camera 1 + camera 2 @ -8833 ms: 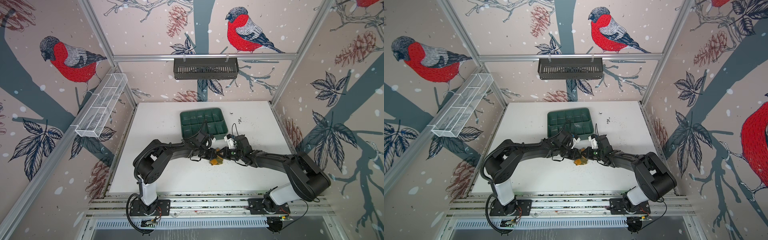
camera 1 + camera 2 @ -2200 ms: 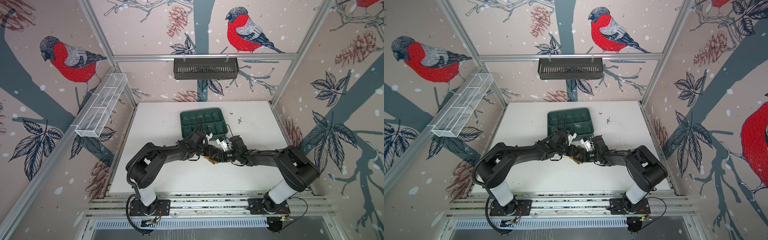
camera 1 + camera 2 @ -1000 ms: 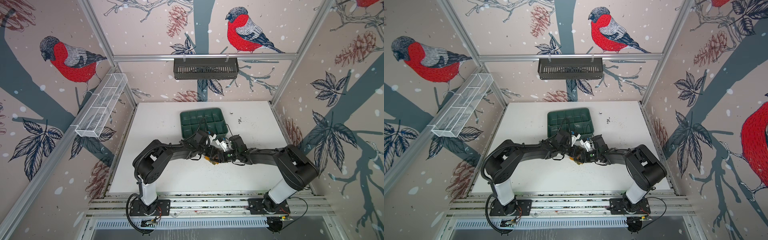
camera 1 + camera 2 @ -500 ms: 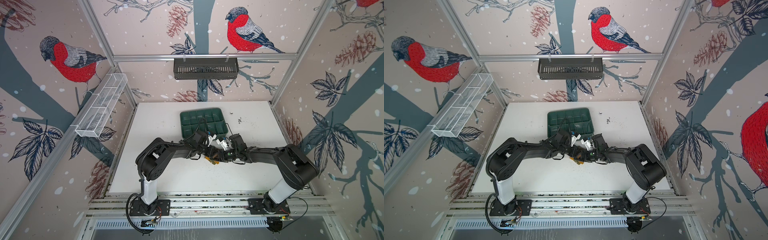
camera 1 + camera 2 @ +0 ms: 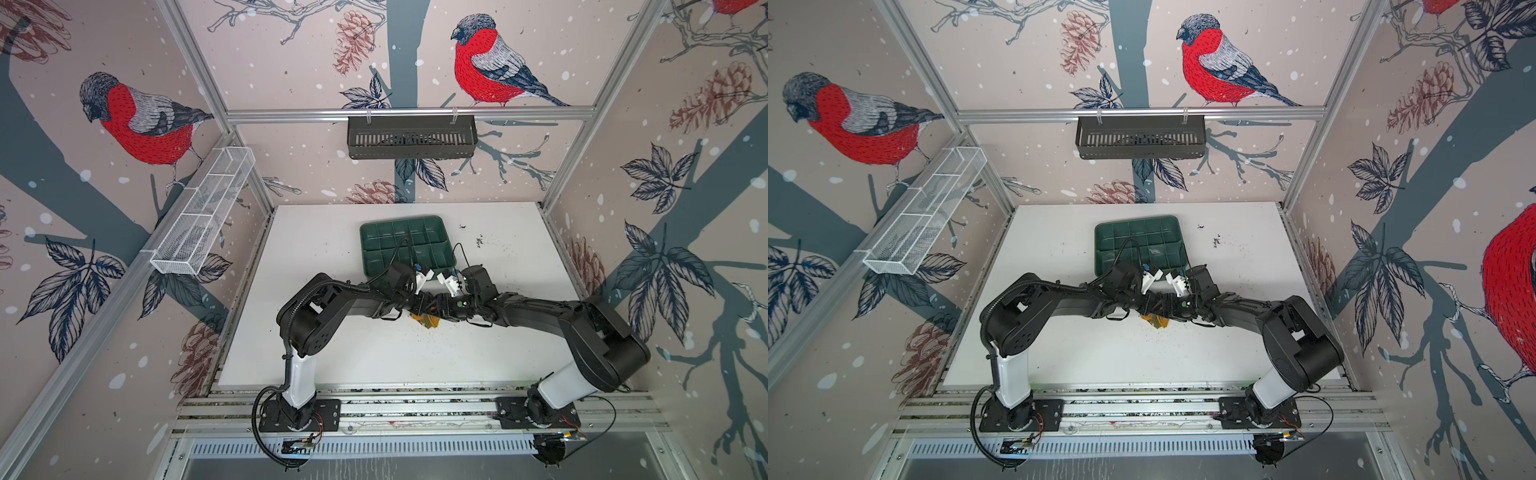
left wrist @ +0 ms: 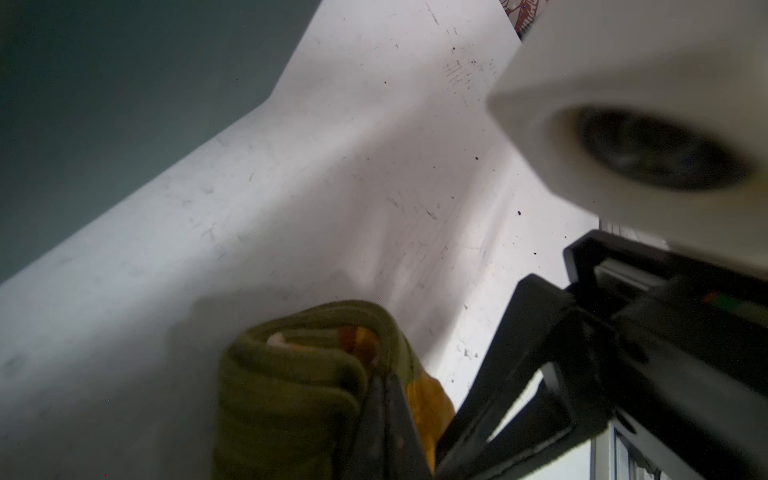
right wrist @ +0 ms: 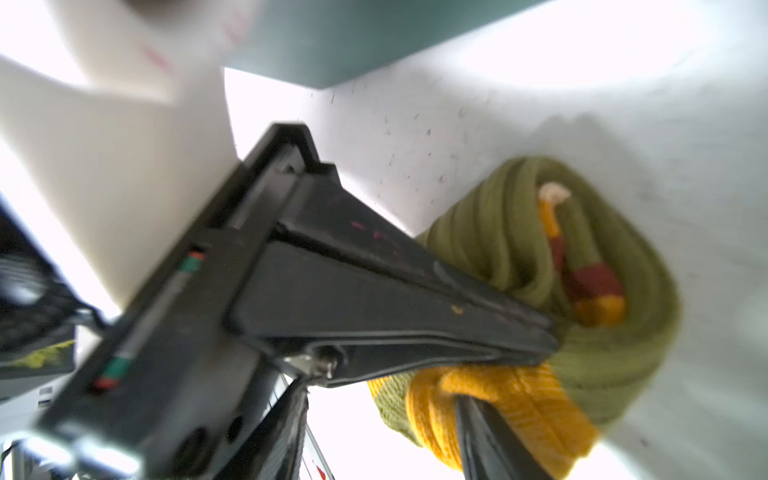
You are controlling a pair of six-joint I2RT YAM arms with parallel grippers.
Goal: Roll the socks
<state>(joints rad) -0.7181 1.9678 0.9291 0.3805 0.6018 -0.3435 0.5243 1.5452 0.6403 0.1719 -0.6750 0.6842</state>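
White table [image 5: 332, 257], centre: socks [image 7: 498, 232] lie coiled, and the roll looks nearly complete, with the mustard end loose. Left gripper [image 7: 544, 345] is clenched, its tip wedged into the coil's seam. Right gripper [image 6: 469, 440] stands parted, one finger [image 7: 482, 432] at the mustard end. Procedure: pin the coil with the left tip, then draw the mustard end over slowly so the coil does not unwind.

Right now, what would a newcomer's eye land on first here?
The huge red-breasted birds printed on the walls grab attention first. Then the black left arm and right arm, meeting mid-table over a rolled bundle of olive and orange socks, with a green tray just behind them.
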